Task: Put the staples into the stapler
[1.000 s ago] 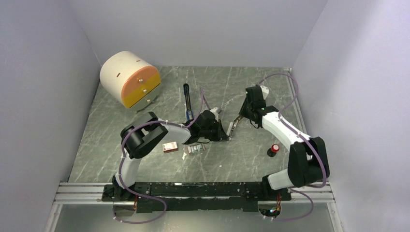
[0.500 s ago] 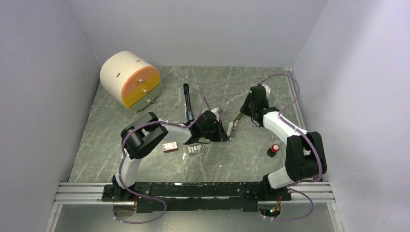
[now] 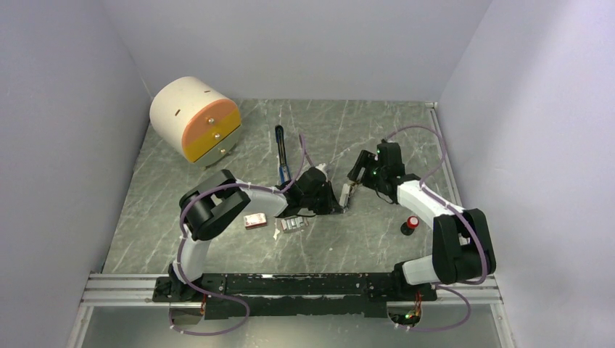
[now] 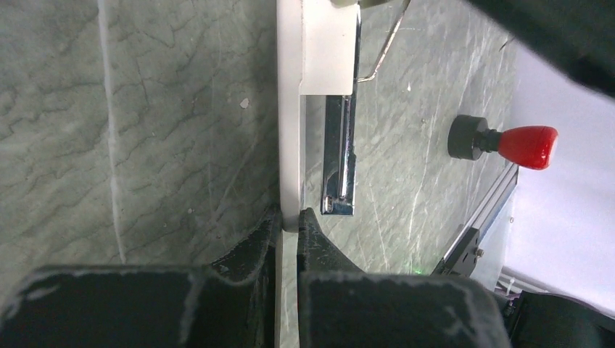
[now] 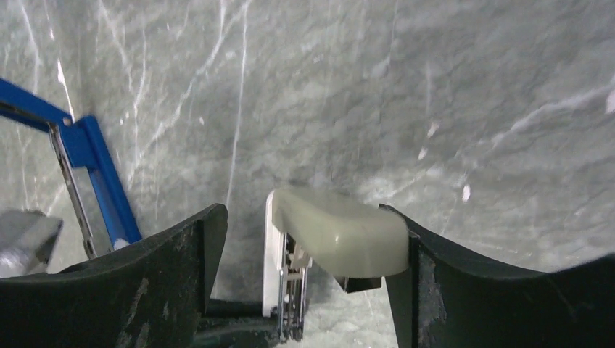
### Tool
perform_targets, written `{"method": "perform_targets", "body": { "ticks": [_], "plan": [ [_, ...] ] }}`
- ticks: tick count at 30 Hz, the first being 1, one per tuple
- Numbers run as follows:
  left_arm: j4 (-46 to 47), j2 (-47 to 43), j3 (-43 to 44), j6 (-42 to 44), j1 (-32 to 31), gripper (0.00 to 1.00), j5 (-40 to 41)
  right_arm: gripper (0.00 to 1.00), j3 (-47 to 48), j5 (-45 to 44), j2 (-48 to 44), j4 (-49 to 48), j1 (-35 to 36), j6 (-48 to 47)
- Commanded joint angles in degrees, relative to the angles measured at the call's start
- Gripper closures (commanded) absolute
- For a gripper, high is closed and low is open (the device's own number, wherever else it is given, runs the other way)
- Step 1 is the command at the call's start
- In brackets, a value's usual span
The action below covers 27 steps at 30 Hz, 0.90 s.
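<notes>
Beige bar (image 5: 341, 232) is pinched at its thin edge by the left gripper (image 4: 289, 221), likely to steady it. The right gripper (image 5: 304, 214) straddles its top, jaws apart. Behind, the stapler (image 3: 280, 148) lies untouched; the staples (image 3: 292, 224) wait just before the left gripper.

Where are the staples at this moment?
In the top view the staples lie on the table near its middle, just right of the small pink-red box.

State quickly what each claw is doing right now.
Left claw: shut on the pale bar.
Right claw: open, straddling the pale bar's top.
</notes>
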<state>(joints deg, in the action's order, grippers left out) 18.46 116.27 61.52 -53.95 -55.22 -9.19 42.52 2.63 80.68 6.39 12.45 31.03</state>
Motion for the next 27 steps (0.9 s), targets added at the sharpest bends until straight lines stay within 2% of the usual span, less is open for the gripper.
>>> {"method": "perform_targets", "body": {
  "ticks": [1, 6, 10, 12, 16, 20, 25, 27],
  "plan": [
    [-2.65, 0.39, 0.27, -0.97, -0.86, 0.95, -0.78, 0.2, -5.29, 6.52, -2.21, -2.64, 0.3, 1.64],
    [-1.44, 0.84, 0.36, -1.92, -0.72, 0.95, -2.28, 0.16, -9.82, 7.72, -3.71, -4.91, 0.3, 2.46],
    [-0.08, 0.98, -0.24, -2.74, -0.44, 0.95, -3.33, 0.17, -10.75, 8.3, -3.93, -5.25, 0.3, 3.1],
    [0.31, 0.98, -0.59, -2.9, -0.36, 0.95, -3.65, 0.24, -10.98, 8.69, -3.58, -6.04, 0.31, 3.49],
    [1.16, 0.94, -1.25, -3.39, -0.09, 0.95, -3.94, 0.45, -11.18, 9.96, -2.41, -9.48, 0.3, 4.26],
    [1.44, 1.3, -1.1, -3.31, -0.06, 0.95, -4.55, 0.55, -10.48, 9.54, -0.56, -9.92, 0.32, 4.22],
    [2.31, 1.43, -1.23, -3.23, 0.01, 0.95, -4.63, 0.6, -10.02, 9.83, 1.29, -10.01, 0.31, 3.74],
    [1.84, 1.13, -1.31, -3.11, -0.02, 0.94, -4.45, 0.65, -9.77, 9.97, 1.92, -9.81, 0.38, 3.62]
  ]
}}
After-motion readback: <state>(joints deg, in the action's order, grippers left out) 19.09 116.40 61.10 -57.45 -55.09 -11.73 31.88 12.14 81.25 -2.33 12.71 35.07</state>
